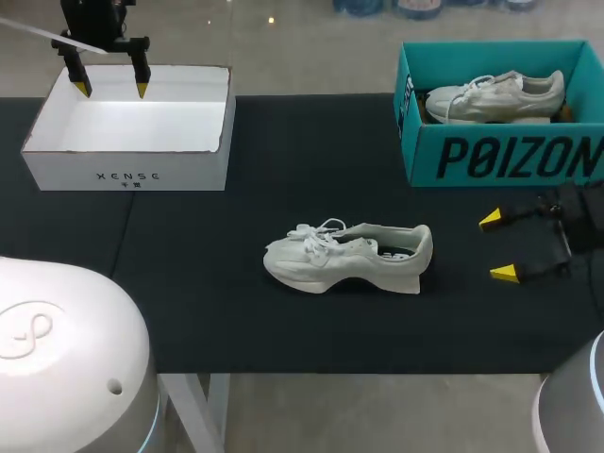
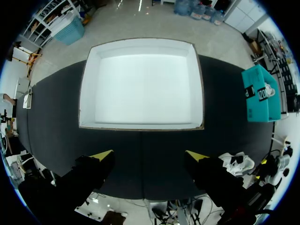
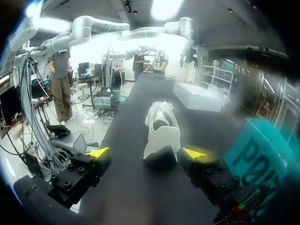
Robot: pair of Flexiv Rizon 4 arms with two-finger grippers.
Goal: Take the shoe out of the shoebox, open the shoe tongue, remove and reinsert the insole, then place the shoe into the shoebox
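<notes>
Shoe [image 1: 349, 257] lies mid-table [image 1: 236, 321], well apart from its front edge and both boxes. Right tool [image 1: 496, 246] level near the heel, fingers wide apart, empty. Beyond: teal shoebox [image 1: 491, 156] far right. Left tool [image 1: 112, 89] points down over white box [image 1: 127, 175], spread, empty.

Left claw [image 1: 112, 90] and right claw [image 1: 497, 246] are black, yellow-tipped; arm shells [image 1: 66, 349] white.

The shoe [image 1: 349, 257] is white, the table [image 1: 236, 311] black, the shoebox [image 1: 500, 156] teal.

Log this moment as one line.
white shoe: on table | teal shoebox: holds second shoe | left gripper: open over white box | right gripper: open, near shoe heel, no contact
</notes>
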